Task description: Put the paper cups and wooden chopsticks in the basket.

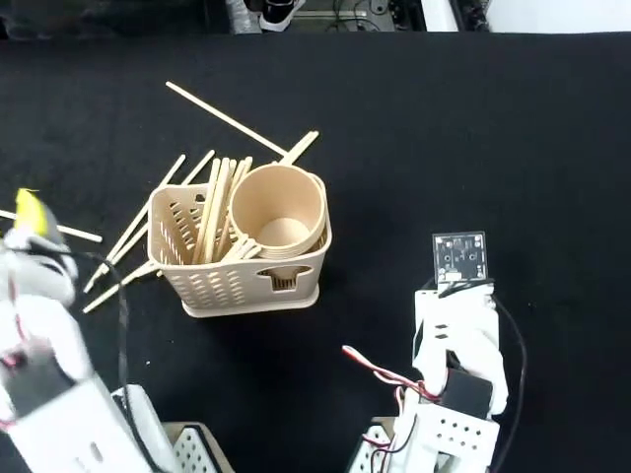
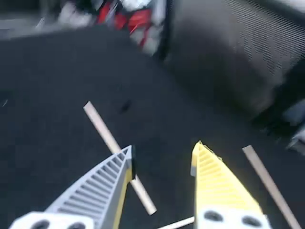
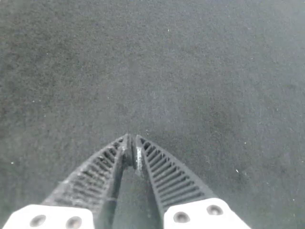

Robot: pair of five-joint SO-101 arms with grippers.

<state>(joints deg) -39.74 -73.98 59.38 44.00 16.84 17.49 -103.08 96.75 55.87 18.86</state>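
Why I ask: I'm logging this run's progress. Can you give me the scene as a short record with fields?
basket: upright, mid-table
paper cups: inside the basket
chopsticks in basket: several, leaning on end
loose chopsticks: on the table, beside and behind the basket
left gripper: open, over one loose chopstick
right gripper: shut, holding nothing, over bare table

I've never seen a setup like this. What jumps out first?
First, the pale basket mid-table, holding stacked paper cups and a bundle of chopsticks. Then the loose chopsticks scattered on the black cloth around it, with the left gripper hanging open above one.
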